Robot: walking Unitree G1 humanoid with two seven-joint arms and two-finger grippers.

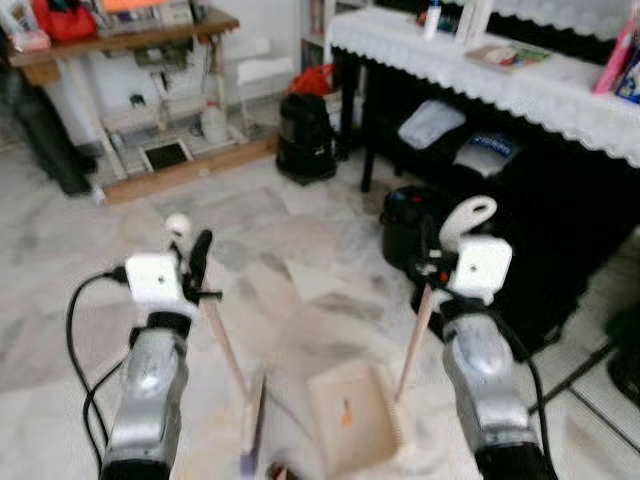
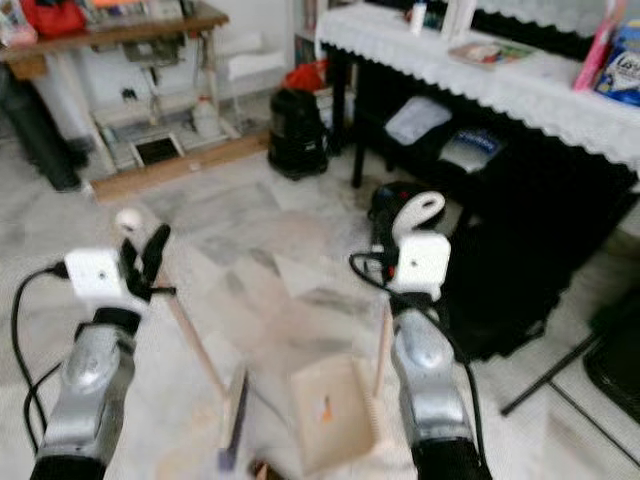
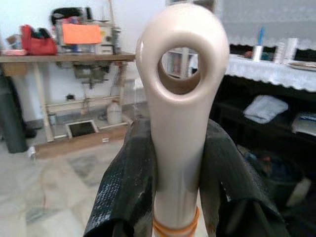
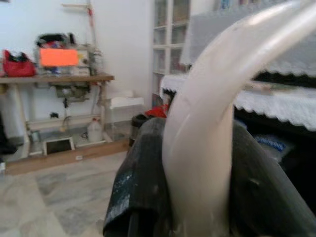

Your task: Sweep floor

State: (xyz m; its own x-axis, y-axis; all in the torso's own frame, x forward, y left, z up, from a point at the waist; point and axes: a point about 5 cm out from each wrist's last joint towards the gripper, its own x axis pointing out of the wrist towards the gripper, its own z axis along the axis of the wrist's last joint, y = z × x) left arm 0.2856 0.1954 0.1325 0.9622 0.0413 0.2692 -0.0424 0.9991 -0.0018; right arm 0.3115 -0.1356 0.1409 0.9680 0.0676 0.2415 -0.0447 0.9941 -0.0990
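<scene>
Around broom handle, left gripper clamped

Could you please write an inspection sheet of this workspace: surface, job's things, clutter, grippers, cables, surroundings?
Surface: pale marble floor; the picture is blurred.
Job's things: broom in the left gripper, head down on the floor; beige dustpan on the floor, its long handle in the right gripper, with a small orange scrap inside.
Clutter: a small dark brown object on the floor between the arms, by the broom head.
Grippers: left gripper shut on the broom handle; right gripper shut on the dustpan handle.
Cables: black cable looping beside the left arm; another along the right arm.
Surroundings: wooden table far left; black bin; black shelf unit with a white lace cloth on the right.
</scene>
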